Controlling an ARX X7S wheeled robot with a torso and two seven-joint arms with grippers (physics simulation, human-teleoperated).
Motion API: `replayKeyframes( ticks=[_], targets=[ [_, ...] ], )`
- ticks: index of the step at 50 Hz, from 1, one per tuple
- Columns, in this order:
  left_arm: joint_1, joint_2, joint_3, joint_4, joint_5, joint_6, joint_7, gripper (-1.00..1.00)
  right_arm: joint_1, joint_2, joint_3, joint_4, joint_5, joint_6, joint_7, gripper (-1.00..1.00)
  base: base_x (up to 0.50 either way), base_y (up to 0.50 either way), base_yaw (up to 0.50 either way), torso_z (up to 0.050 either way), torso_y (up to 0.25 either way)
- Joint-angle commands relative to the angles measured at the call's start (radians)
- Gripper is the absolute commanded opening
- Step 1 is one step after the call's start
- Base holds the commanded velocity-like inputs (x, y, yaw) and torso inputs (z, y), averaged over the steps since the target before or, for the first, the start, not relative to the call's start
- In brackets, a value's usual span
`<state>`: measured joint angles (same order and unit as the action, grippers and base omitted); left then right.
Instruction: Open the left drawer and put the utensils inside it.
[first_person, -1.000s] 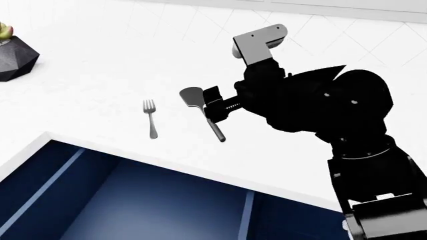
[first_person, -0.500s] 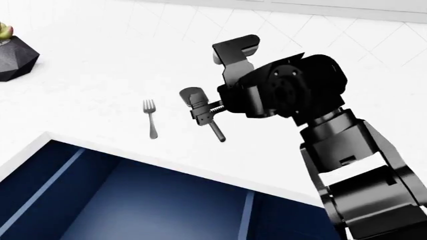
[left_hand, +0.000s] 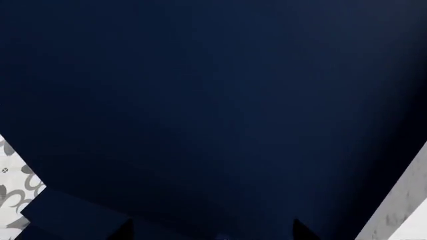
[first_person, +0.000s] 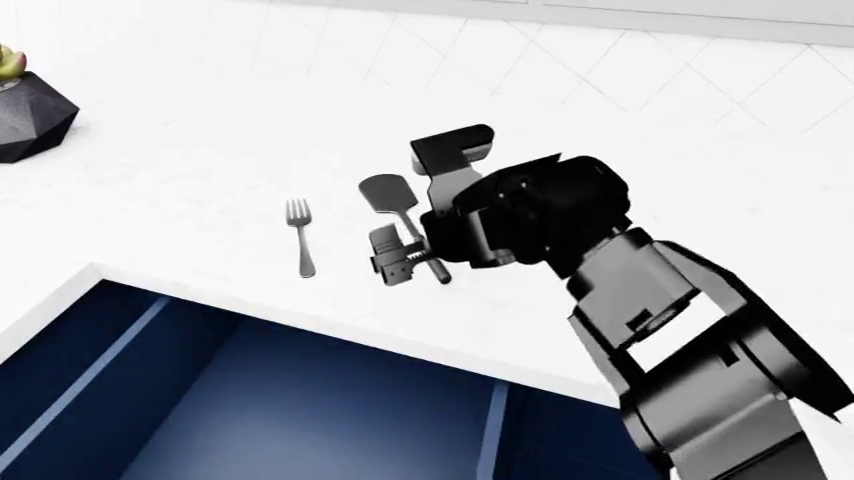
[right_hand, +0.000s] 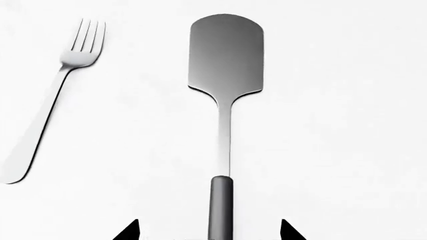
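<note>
Right gripper spread, its 2 fingertips either side of the spatula handle, not closed on it. Spatula and fork lie on the white bench near its front edge, above the open left drawer. Left gripper state: open.

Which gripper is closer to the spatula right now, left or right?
Right. The right gripper hovers over the spatula handle, fingers either side. The left gripper faces mostly navy cabinet surfaces, away from the spatula.
</note>
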<state>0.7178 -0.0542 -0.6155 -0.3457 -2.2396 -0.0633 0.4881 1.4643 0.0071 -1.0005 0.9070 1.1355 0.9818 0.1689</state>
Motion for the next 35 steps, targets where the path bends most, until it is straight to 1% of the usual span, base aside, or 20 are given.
replayKeyframes(
  ticks=[1, 11, 18, 19, 28, 35],
  targets=[
    [-0.003, 0.002, 0.011, 0.013, 0.008, 0.014, -0.005, 1.00, 0.031, -0.007, -0.250, 0.118, 0.218, -0.128, -0.014, 1.00, 0.00, 0.00, 0.00, 0.000, 0.000],
    [-0.001, 0.001, 0.015, 0.019, 0.006, 0.018, -0.004, 1.00, 0.034, -0.007, -0.470, 0.176, 0.407, -0.219, -0.043, 1.00, 0.00, 0.00, 0.00, 0.000, 0.000],
    [0.000, -0.002, 0.019, 0.020, 0.007, 0.021, -0.003, 1.00, 0.007, -0.007, -0.547, 0.182, 0.456, -0.256, -0.064, 1.00, 0.00, 0.00, 0.00, 0.000, 0.000],
    [-0.001, -0.003, 0.020, 0.020, 0.007, 0.021, -0.002, 1.00, 0.004, -0.007, -0.552, 0.183, 0.459, -0.262, -0.066, -1.00, 0.00, 0.00, 0.00, 0.000, 0.000],
    [-0.005, -0.003, 0.032, 0.028, 0.018, 0.032, -0.003, 1.00, -0.008, -0.007, -0.568, 0.177, 0.455, -0.298, -0.101, -1.00, 0.00, 0.00, 0.00, 0.000, 0.000],
    [-0.006, -0.003, 0.038, 0.031, 0.020, 0.034, -0.001, 1.00, -0.001, -0.007, -0.561, 0.191, 0.475, -0.316, -0.084, -1.00, 0.00, 0.00, 0.00, 0.000, 0.000]
  ],
)
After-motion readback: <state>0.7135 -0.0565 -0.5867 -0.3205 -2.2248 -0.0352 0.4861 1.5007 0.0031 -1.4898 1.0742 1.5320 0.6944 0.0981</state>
